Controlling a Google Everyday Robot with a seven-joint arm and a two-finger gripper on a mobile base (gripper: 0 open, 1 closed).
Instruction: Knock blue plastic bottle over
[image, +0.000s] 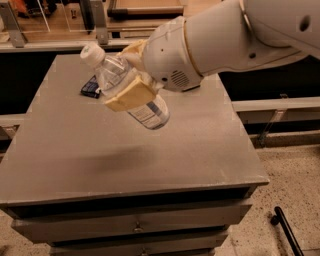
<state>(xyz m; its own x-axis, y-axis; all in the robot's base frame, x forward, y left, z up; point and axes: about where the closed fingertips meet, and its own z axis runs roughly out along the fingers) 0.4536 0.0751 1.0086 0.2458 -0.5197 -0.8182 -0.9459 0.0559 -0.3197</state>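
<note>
The blue plastic bottle (125, 85) is clear with a white cap at its upper left end and a white-and-blue label near its base. It is tilted, cap to the upper left, held in the air above the grey table (190, 145). My gripper (131, 75) is shut on the bottle's middle, with one tan finger (129, 95) across its front. The white arm reaches in from the upper right.
A small flat dark blue packet (91, 87) lies on the table at the back left, just behind the bottle. The table has drawers below its front edge. A black bar (285, 231) lies on the speckled floor at lower right. Shelving runs behind the table.
</note>
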